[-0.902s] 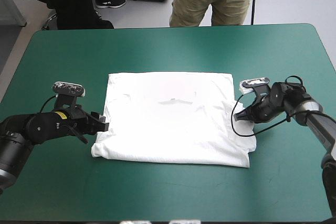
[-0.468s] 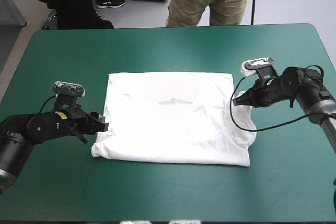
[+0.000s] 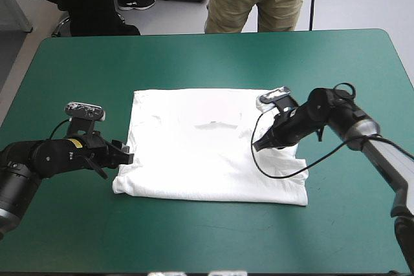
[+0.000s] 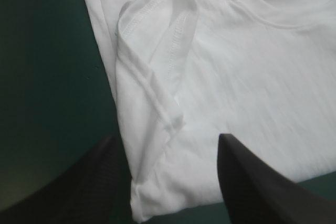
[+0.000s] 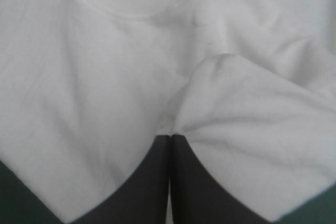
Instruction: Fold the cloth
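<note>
**1. T-shirt: position and orientation**
The T-shirt (image 3: 194,166) is spread flat on the middle of the table (image 3: 194,63). It forms a broad white rectangle. Its long axis runs left to right, parallel to the table's near edge. The near edge of the rectangle is slightly wider than the far edge. A small dark mark at the neckline (image 3: 210,124) is seen close to the middle of the white area. Which way the collar faces cannot be determined from the high view.

**2. Left gripper**
The left gripper (image 3: 123,154) is held raised above the left edge of the T-shirt. In the left wrist view its black fingers (image 4: 94,182) are set well apart. The corner of the T-shirt (image 4: 236,103) lies between them and nothing is clamped. Ahead of the gripper a short sleeve (image 4: 152,51) is folded inward over the body. The curved neckline (image 4: 262,14) lies beyond it.

**3. Right gripper**
The right gripper (image 3: 259,145) is positioned over the right-hand part of the T-shirt, inside its right edge. In the right wrist view the fingers (image 5: 152,182) are pressed together into one pointed arch. A raised fold of cloth (image 5: 247,108) is pinched at the tips. The neckline (image 5: 131,17) is seen ahead.

**4. Surface**
The table is covered in teal-green. A bare margin is left on all four sides of the T-shirt.
</note>
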You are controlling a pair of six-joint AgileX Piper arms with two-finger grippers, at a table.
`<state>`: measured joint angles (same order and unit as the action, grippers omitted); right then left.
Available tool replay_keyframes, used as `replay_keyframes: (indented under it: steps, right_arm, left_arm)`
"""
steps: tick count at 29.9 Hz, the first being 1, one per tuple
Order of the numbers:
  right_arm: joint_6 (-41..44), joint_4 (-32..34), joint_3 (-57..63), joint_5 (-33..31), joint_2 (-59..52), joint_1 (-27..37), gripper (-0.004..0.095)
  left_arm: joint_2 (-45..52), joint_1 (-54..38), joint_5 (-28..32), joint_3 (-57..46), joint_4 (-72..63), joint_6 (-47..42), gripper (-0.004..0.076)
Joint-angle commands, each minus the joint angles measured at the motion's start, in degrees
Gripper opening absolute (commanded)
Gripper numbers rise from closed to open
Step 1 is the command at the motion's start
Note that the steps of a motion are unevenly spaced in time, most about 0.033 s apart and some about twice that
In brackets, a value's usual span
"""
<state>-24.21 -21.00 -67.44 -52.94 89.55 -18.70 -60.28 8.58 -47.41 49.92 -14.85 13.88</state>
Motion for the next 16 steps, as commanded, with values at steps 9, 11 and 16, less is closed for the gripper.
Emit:
replay_keyframes:
  steps: [9, 11, 16]
  right_arm:
    - [1.34, 0.68, -1.74, 7.05, 7.28, -7.24, 0.0094]
    - [1.18, 1.23, -1.74, 7.05, 7.38, -7.24, 0.0213]
    - [0.67, 1.53, -1.79, 7.16, 5.35, -7.24, 0.0457]
  left_arm:
    - [0.75, 0.07, -1.02, 1.87, -1.1, -0.37, 0.0414]
    - [0.75, 0.07, -1.02, 1.87, -1.1, -0.37, 0.0414]
    - [0.75, -0.03, -1.02, 1.87, -1.1, -0.77, 0.0415]
